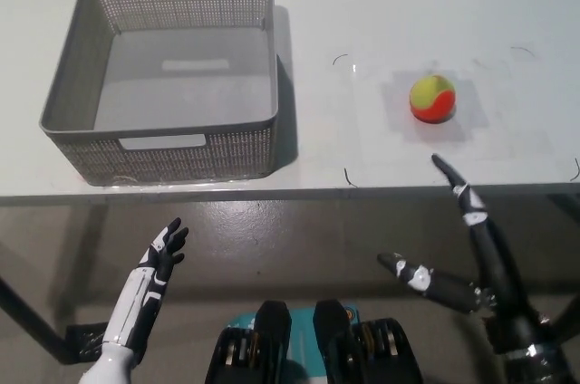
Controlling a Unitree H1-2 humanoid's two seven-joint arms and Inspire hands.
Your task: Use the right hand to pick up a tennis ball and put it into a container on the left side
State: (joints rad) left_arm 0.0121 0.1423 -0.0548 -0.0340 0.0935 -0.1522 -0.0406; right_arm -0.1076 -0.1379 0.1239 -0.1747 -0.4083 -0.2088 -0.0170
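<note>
A yellow-and-orange tennis ball (432, 99) sits on the white table (381, 13), well right of the empty grey basket (72, 94); the black right hand (471, 248), open and empty below it, should reach straight forward and cup it from above, while the white left hand (154, 271) rests open at lower left.

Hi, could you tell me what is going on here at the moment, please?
A humanoid robot is about to fetch a tennis ball lying on the white table. Its black right hand is open, with one fingertip at the table edge just below the ball, not touching it. The grey basket on the left of the table holds nothing. The white left hand rests open below the table edge, lower left.
</note>
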